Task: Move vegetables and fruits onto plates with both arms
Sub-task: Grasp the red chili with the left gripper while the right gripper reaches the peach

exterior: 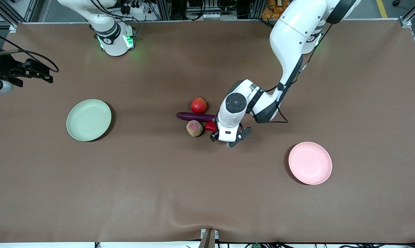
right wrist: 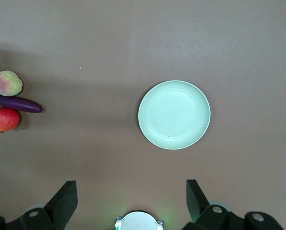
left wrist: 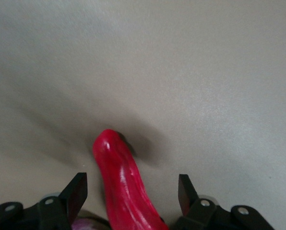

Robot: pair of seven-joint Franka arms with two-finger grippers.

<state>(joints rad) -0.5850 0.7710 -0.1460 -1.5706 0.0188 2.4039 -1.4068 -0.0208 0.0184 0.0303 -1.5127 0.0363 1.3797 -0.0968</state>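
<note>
From the front view, nothing has been delivered yet: the pale green plate (exterior: pixel 89 120) toward the right arm's end of the worktop (exterior: pixel 207 193) and the pink plate (exterior: pixel 310 163) toward the left arm's end both lie bare. All four items sit clustered mid-worktop. The pomegranate (exterior: pixel 198 105) is at about 12 o'clock of the cluster, the eggplant (exterior: pixel 193 116) lies across the middle just beside it, the peach (exterior: pixel 194 128) is at about 6 o'clock, nearest the camera, and the chili pepper (exterior: pixel 210 126) peeks out at roughly 4 o'clock, touching or nearly touching the peach. The left gripper (exterior: pixel 224 139) is low over the chili's end of the cluster, with the wrist hiding most of the pepper. The right arm waits high over the green plate's end of the worktop.

In the left wrist view, the left gripper (left wrist: pixel 132 191) stands wide, one finger on each side of the chili pepper (left wrist: pixel 123 184), with clear gaps to both; the pepper rests on the worktop. I judge this the start of the first pick, with the closing not yet made.

In the right wrist view, the right gripper (right wrist: pixel 132 197) is spread wide and empty, looking down on the green plate (right wrist: pixel 174 115), with the peach (right wrist: pixel 6 83), eggplant (right wrist: pixel 16 103) and pomegranate (right wrist: pixel 4 119) well apart from that plate. All four transfers remain.
</note>
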